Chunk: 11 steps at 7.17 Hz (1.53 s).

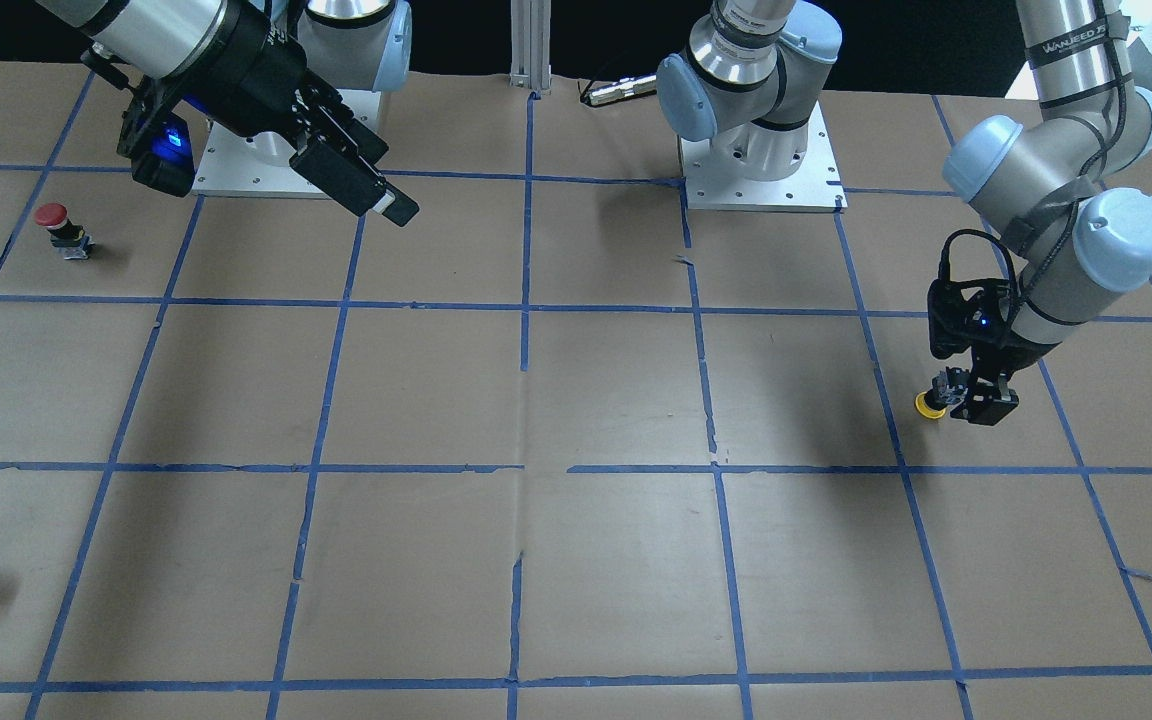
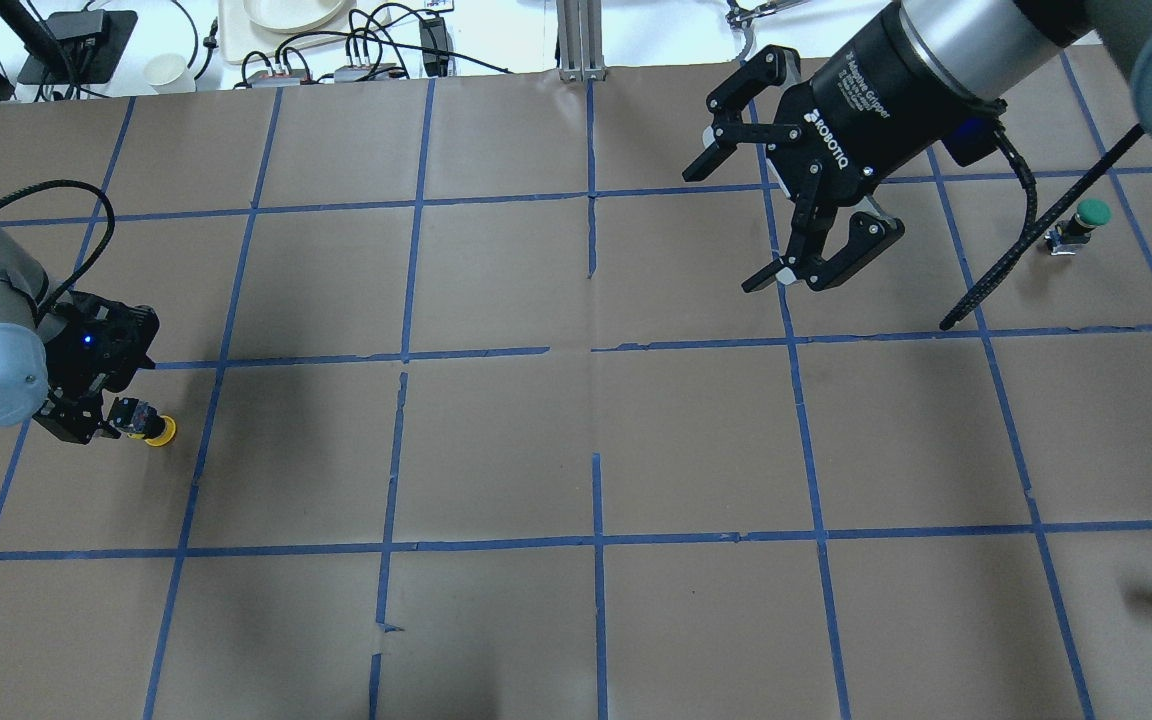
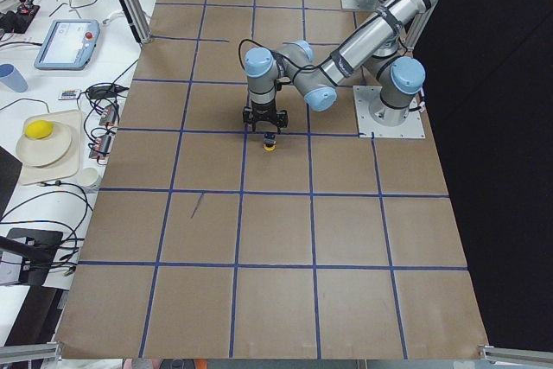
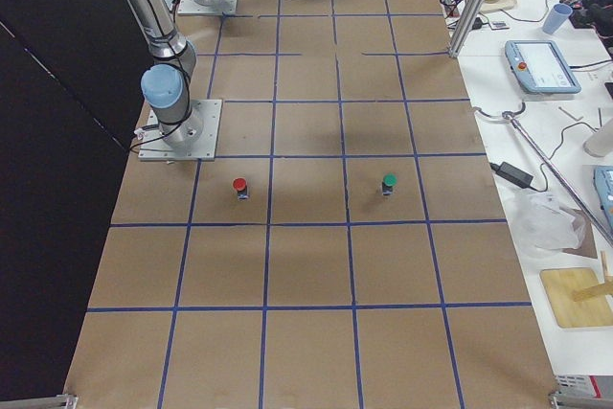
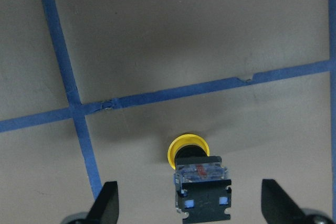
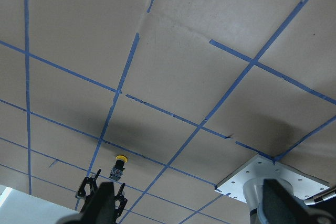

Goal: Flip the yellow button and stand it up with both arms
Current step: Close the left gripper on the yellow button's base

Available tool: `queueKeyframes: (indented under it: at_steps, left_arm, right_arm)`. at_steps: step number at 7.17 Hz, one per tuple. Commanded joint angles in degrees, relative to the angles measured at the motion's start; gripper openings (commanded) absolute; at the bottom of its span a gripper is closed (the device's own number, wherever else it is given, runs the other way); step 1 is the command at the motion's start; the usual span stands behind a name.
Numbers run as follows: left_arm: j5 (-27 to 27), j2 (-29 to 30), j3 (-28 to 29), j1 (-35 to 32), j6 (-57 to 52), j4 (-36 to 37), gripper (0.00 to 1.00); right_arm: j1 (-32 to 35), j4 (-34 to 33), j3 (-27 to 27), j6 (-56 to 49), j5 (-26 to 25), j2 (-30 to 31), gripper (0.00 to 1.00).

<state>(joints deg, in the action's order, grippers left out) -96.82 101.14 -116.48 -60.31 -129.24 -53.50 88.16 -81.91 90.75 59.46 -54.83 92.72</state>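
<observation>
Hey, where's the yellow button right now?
In the overhead view the yellow button lies on its side at the far left, close to a blue tape line. It sits below the wide-open left gripper, with its cap pointing right.

The left hand point(image 1: 976, 400) hangs low and points straight down with its fingers wide apart, while the right hand point(image 2: 726, 230) is up high, tilted, fingers apart too.
</observation>
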Motion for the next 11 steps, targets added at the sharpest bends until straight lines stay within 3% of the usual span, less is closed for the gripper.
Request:
queueKeyframes:
  at_steps: [1,8,9,10,11]
  left_arm:
    - [0.0,0.3,0.1,0.0,-0.3,0.7,0.90]
    - [0.1,1.3,-0.9,1.9,-1.2,0.7,0.90]
    - [0.1,1.3,-1.0,1.9,-1.3,0.8,0.86]
    - [0.1,1.2,-0.9,1.9,-1.8,1.0,0.45]
    - [0.1,1.2,-1.0,1.9,-2.1,1.4,0.23]
  right_arm:
    - [-0.2,0.0,0.1,-0.3,0.1,0.0,1.00]
    - [-0.3,-0.4,0.1,-0.3,1.9,0.1,1.00]
    - [-0.3,-0.4,0.1,-0.3,1.3,0.1,1.00]
    - [-0.3,-0.4,0.2,-0.3,1.3,0.0,1.00]
    - [-0.3,-0.4,0.6,-0.3,1.0,-0.3,1.00]
